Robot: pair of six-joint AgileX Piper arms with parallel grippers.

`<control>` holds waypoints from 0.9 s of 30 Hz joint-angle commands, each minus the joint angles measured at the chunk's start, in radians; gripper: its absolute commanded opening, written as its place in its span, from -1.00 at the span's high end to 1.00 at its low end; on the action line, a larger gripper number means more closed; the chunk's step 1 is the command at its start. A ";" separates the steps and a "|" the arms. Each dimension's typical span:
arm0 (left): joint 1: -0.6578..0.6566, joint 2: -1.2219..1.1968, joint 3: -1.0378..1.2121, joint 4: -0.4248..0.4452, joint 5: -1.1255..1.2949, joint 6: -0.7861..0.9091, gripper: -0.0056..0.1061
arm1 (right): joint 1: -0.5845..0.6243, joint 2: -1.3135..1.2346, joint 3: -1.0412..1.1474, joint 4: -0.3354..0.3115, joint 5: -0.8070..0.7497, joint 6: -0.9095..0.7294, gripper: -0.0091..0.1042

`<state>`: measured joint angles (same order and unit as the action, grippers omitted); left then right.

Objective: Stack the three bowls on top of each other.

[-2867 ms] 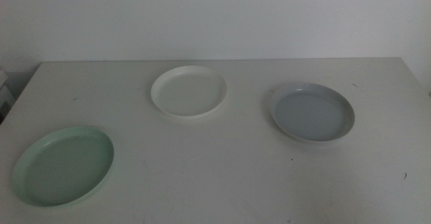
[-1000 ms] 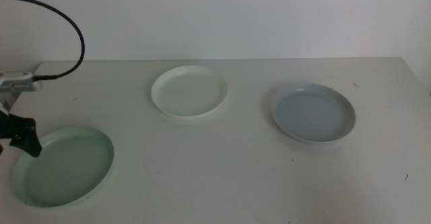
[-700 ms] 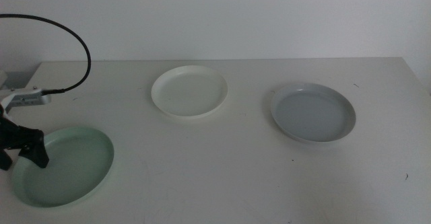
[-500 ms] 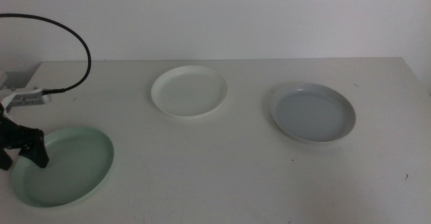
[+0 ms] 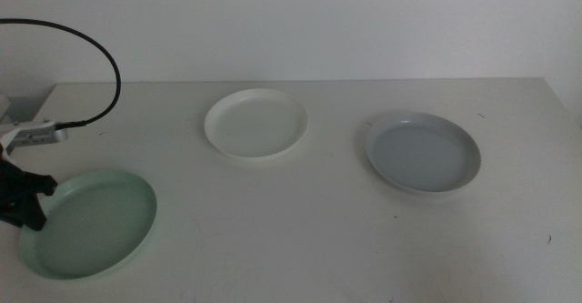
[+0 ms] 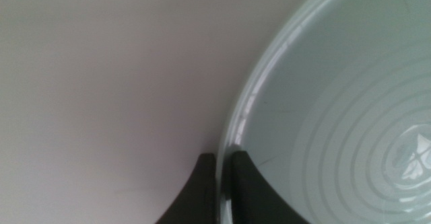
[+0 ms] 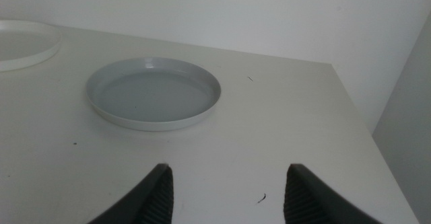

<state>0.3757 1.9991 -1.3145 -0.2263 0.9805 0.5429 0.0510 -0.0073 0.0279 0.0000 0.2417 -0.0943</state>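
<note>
**Left fingers clamped on green bowl rim; nothing stacked yet**

Left gripper (image 6: pixel 224 183): fingers pinched onto the rim of the mint green bowl (image 6: pixel 337 116), one inside the wall, one outside, per left wrist view. Rim grasp makes sense, since the bowl is too wide and shallow to span across. In the middle view the gripper (image 5: pixel 25 203) sits at the bowl's outer edge on the arm's own side, so the approach is short and the bowl interior is unobstructed. Bowl (image 5: pixel 89 223) appears to be resting on the counter (image 5: pixel 300 230); cannot confirm any lift.

Right gripper (image 7: pixel 229 183): fingers apart, holding nothing, waiting back from the pale grey-blue bowl (image 7: pixel 153 93), off the middle view.

Other items: white bowl (image 5: pixel 255 124) at centre rear of counter, grey-blue bowl (image 5: pixel 422 151) to the right. All three well apart, each sitting alone.

Assessment: step in hand is pickup of the green bowl, prob. for transfer onto the white one, its nearest neighbour. Task at its start.

Risk: thin-rim pinch on one side means the bowl may tilt or slip when raised.
</note>
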 commanded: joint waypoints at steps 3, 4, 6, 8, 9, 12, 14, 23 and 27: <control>-0.009 -0.090 -0.011 0.006 0.037 -0.038 0.90 | -0.006 0.013 -0.006 -0.009 -0.070 -0.006 0.08; -0.009 -0.112 -0.011 0.001 0.054 -0.038 0.90 | -0.006 0.013 -0.006 -0.009 -0.070 -0.006 0.08; -0.009 -0.154 -0.011 -0.023 0.077 -0.046 0.90 | -0.006 0.013 -0.006 -0.009 -0.070 -0.006 0.08; -0.009 -0.205 -0.011 -0.055 0.098 -0.054 0.90 | -0.006 0.013 -0.006 -0.009 -0.070 -0.006 0.08; -0.010 -0.230 -0.011 -0.071 0.107 -0.054 0.90 | -0.006 0.013 -0.006 -0.009 -0.070 -0.006 0.08; -0.024 -0.299 -0.011 -0.122 0.138 -0.071 0.90 | -0.006 0.013 -0.006 -0.009 -0.070 -0.006 0.08; -0.057 -0.341 -0.011 -0.132 0.141 -0.113 0.90 | -0.006 0.013 -0.006 -0.009 -0.070 -0.006 0.08; -0.327 -0.371 -0.011 -0.134 0.118 -0.267 0.90 | -0.006 0.013 -0.006 -0.009 -0.070 -0.006 0.08; -0.463 -0.369 -0.011 -0.134 0.051 -0.319 0.90 | -0.006 0.013 -0.006 -0.009 -0.070 -0.006 0.08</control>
<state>-0.0483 1.6702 -1.3007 -0.3212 1.0708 0.2625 0.0510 -0.0073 0.0279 0.0000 0.2417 -0.0943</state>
